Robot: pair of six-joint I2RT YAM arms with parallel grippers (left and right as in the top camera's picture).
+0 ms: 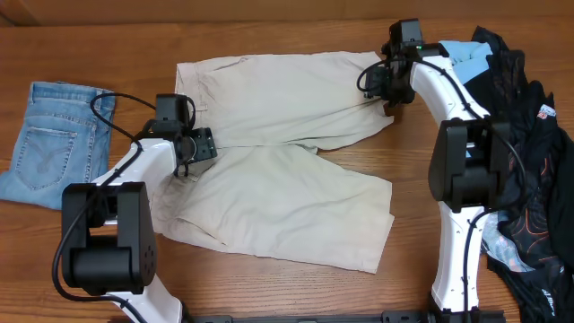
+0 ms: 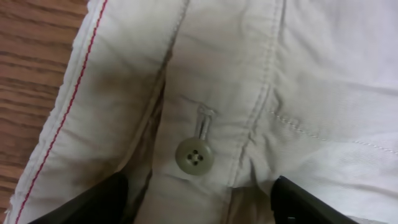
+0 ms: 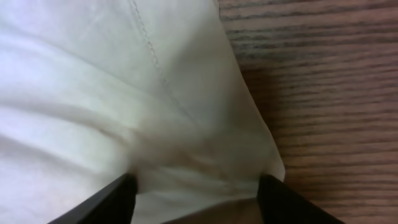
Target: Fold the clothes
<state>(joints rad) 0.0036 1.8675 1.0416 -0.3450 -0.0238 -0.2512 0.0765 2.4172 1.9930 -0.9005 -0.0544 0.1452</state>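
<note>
Khaki shorts [image 1: 296,188] lie flat on the table [image 1: 413,179], their button [image 2: 194,156] between the wide-spread jaws of the left gripper [image 2: 198,202] and a leg-hem corner between the part-open jaws of the right gripper [image 3: 196,198]. Closing here may catch only the top layer, so the fold would drag crooked.

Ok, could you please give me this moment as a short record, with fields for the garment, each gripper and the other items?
garment: beige khaki shorts spread flat on the wooden table, waistband left, legs pointing right
left gripper: open, fingers either side of the waistband, near the button
right gripper: part open, straddling the upper leg's hem corner
others: light-blue denim shorts far left; heap of black and sky-blue garments far right
</note>
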